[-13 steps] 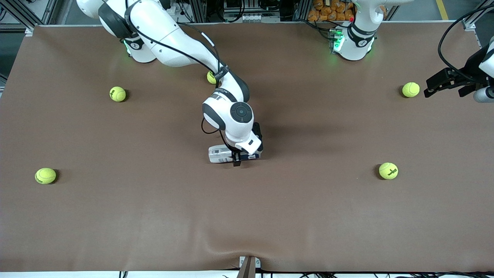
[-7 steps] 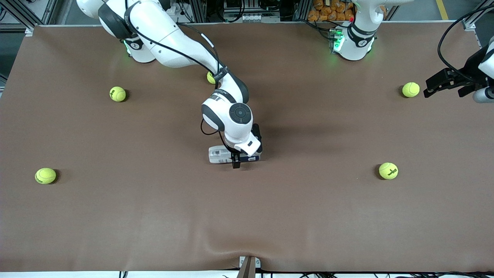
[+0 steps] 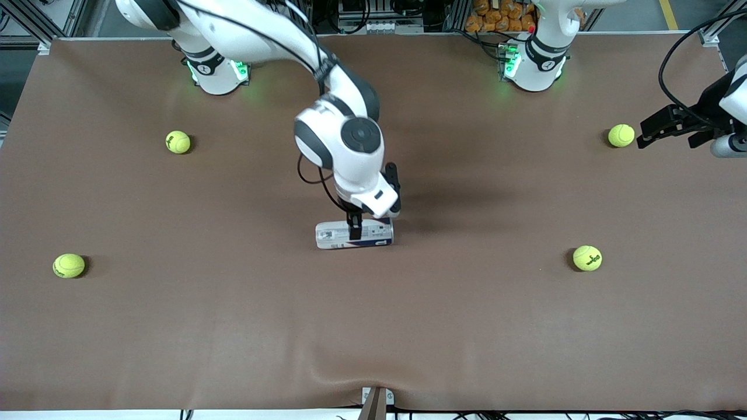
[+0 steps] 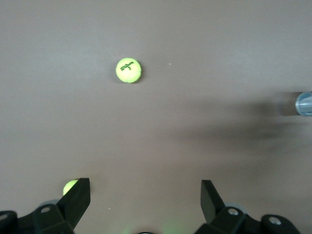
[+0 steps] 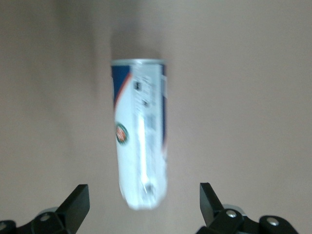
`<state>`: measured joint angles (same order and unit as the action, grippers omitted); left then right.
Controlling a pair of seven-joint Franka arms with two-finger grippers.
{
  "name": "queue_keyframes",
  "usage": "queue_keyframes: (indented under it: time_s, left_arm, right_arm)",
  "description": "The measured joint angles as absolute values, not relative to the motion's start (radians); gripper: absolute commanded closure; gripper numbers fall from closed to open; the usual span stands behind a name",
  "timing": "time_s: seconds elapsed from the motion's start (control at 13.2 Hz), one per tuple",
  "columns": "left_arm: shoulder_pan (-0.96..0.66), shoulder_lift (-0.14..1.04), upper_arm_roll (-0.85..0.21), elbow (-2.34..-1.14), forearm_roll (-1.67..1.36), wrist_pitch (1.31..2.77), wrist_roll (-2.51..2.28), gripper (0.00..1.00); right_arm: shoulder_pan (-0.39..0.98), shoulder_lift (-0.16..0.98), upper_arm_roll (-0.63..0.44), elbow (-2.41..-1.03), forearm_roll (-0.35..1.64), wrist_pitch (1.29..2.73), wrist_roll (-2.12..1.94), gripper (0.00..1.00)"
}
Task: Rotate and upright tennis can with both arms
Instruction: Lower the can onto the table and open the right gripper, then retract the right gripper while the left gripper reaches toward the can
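Observation:
The tennis can (image 3: 354, 234) lies on its side on the brown table, mid-table, its length running between the arms' ends. It has a white and dark-blue label. My right gripper (image 3: 355, 221) hangs open just above the can and holds nothing. In the right wrist view the can (image 5: 140, 131) lies between the spread fingers of the right gripper (image 5: 141, 204), with its silver rim away from the camera. My left gripper (image 3: 643, 135) waits open and empty at the left arm's end of the table, next to a tennis ball (image 3: 621, 135).
Other tennis balls lie on the table: one (image 3: 178, 142) and one (image 3: 69, 265) toward the right arm's end, one (image 3: 587, 258) toward the left arm's end. The left wrist view shows a ball (image 4: 128, 70) and another (image 4: 70, 186) partly hidden by a finger.
My right arm has risen from low around the can to just above it. The can has stayed on its side where it was. The left arm has barely moved.

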<state>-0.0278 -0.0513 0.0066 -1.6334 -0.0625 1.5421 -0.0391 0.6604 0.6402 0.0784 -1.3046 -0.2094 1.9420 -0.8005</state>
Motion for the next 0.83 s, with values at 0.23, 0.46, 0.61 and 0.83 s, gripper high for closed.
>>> queue_keyframes:
  time_s: [0.23, 0.46, 0.61, 0.83]
  left_arm:
    - [-0.026, -0.029, 0.008, -1.634, -0.163, 1.543, -0.039, 0.00]
    - [-0.024, 0.001, 0.011, -1.634, -0.261, 1.548, -0.039, 0.00]
    - [-0.023, 0.029, 0.012, -1.634, -0.329, 1.562, -0.039, 0.00]
    - [-0.024, 0.086, 0.013, -1.634, -0.427, 1.609, -0.036, 0.00]
  right_arm:
    - [0.549, 0.555, 0.073, -1.306, -0.205, 1.883, -0.794, 0.00]
    - [0.392, 0.502, 0.068, -1.306, -0.201, 1.857, -0.741, 0.00]
    - [0.298, 0.460, 0.068, -1.306, -0.186, 1.822, -0.703, 0.00]
    - [0.192, 0.387, 0.068, -1.306, -0.156, 1.737, -0.632, 0.00]
